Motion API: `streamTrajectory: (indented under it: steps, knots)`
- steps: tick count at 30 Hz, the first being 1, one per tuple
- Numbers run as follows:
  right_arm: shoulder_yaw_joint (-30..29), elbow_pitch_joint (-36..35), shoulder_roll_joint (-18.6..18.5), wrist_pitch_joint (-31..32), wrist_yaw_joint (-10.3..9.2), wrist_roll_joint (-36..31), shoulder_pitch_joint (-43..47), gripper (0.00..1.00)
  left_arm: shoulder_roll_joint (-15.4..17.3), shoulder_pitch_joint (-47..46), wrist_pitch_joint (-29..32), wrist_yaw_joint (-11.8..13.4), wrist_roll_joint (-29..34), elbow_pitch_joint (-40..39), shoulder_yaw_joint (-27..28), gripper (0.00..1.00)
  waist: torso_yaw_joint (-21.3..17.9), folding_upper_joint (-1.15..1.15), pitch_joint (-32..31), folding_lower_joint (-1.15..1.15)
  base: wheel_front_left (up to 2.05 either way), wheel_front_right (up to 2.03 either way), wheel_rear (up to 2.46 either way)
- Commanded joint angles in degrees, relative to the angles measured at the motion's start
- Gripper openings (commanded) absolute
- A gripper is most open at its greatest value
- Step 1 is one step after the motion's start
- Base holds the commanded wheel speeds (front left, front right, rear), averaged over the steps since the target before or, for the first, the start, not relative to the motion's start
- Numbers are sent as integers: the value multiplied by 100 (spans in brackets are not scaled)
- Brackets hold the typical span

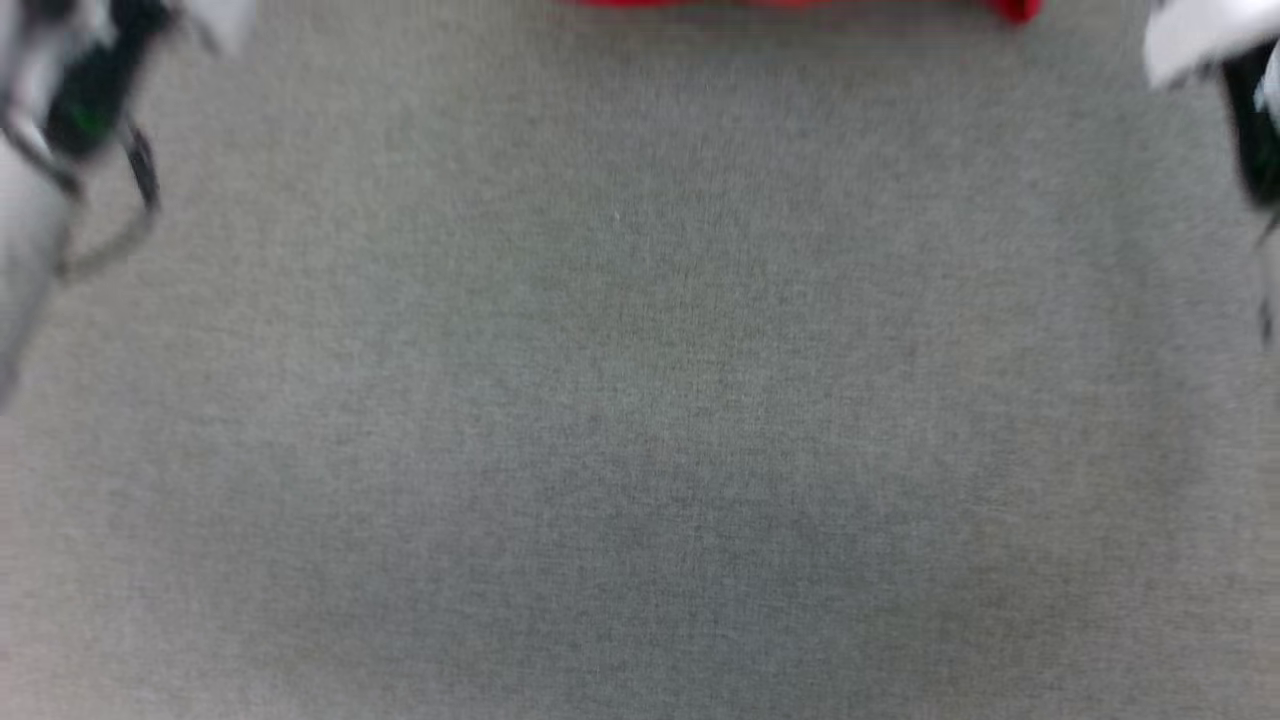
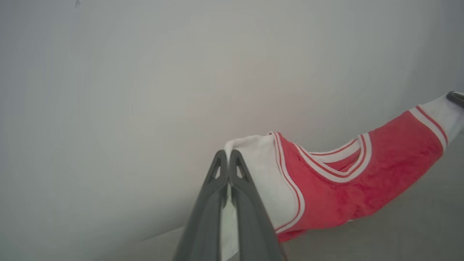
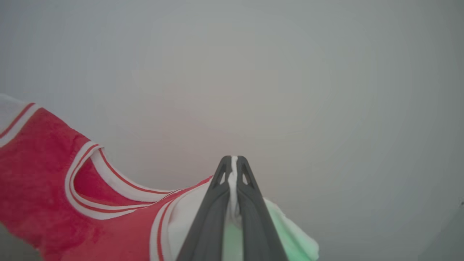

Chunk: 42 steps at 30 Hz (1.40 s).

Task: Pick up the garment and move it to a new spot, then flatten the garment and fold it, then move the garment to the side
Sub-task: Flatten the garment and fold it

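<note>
Between the left gripper's [image 2: 228, 154] pressed-together fingers sits one white sleeve of the garment [image 2: 344, 192]. The right gripper [image 3: 234, 159] pinches the other white sleeve the same way. The red body and striped collar stretch between them. Both arms reach forward, blurred, at the upper corners over the grey cloth surface [image 1: 640, 400].

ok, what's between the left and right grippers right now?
The red shirt with white sleeves and striped trim spans it, a sleeve pinched in the left gripper and right gripper; both wrist views show it.
</note>
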Motion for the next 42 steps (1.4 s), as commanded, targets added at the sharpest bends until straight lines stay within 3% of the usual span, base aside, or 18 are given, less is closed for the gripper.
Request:
streamTrajectory:
  steps: [1,7,11,19,24,28,35,42]
  knots:
    - [30,-56,-3,5,-11,123,114,0,26,93,10,-8,-76,-57,-9,0,-55,0,-484,0,0,0,0]
    - [406,-941,-526,406,-11,1151,1598,0,717,1543,238,-7,-633,-1090,-357,0,-147,0,-1018,0,0,0,0]
    - [516,-1713,-865,555,-11,1565,2705,0,1268,2494,244,123,-767,-1932,-562,0,-185,0,-1278,0,0,0,0]
    - [747,-3014,-1430,716,-10,1885,4682,0,2287,4111,230,437,-966,-3389,-1128,0,-252,0,-1503,0,0,0,0]
    - [1028,-3505,-1889,632,-11,1800,5620,0,2673,4840,218,651,-1026,-3785,-1463,0,-273,0,-1496,0,0,0,0]
    - [1062,-3544,-2157,532,-11,1838,6178,0,2752,5297,273,863,-1256,-3777,-1689,0,-281,0,-1471,0,0,0,0]
    - [1229,-3497,-2256,684,-11,1949,6774,0,2633,5729,219,1100,-1470,-3540,-1864,0,-283,0,-1401,0,0,0,0]
    - [1585,-3529,-2452,1239,-11,2519,6992,0,2532,5890,88,1247,-1668,-3319,-1837,0,-259,0,-1311,0,0,0,0]
